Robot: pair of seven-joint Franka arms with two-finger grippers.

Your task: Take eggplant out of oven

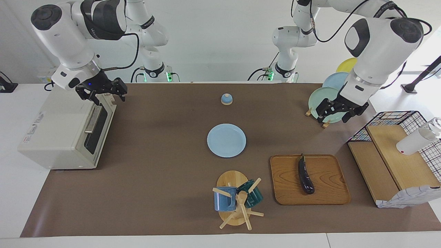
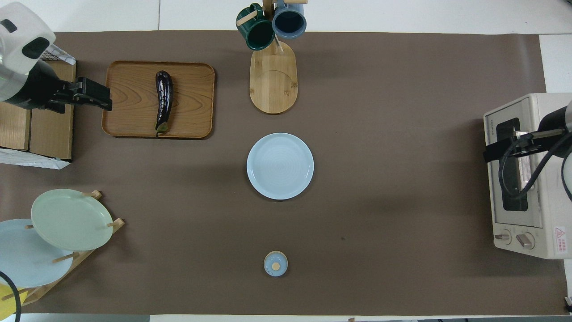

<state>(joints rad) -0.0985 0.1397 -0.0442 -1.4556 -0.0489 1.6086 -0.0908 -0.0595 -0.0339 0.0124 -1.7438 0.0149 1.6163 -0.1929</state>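
Your eggplant (image 1: 306, 174) lies on the tray (image 1: 330, 193), oven (image 1: 55, 137) shut, left gripper (image 1: 337, 111) and right gripper (image 1: 101, 92) both released: just park

- You have a table (image 1: 165, 193) covered by a brown mat.
- Frame centre: a light blue plate (image 1: 226, 140); above it, a small blue bell (image 1: 226, 99).
- Left edge: the oven (image 1: 65, 134).
- Lower centre: a mug stand (image 1: 234, 199).
- Lower right: a wooden tray (image 1: 327, 193).
- Upper right: a plate rack (image 1: 325, 103).
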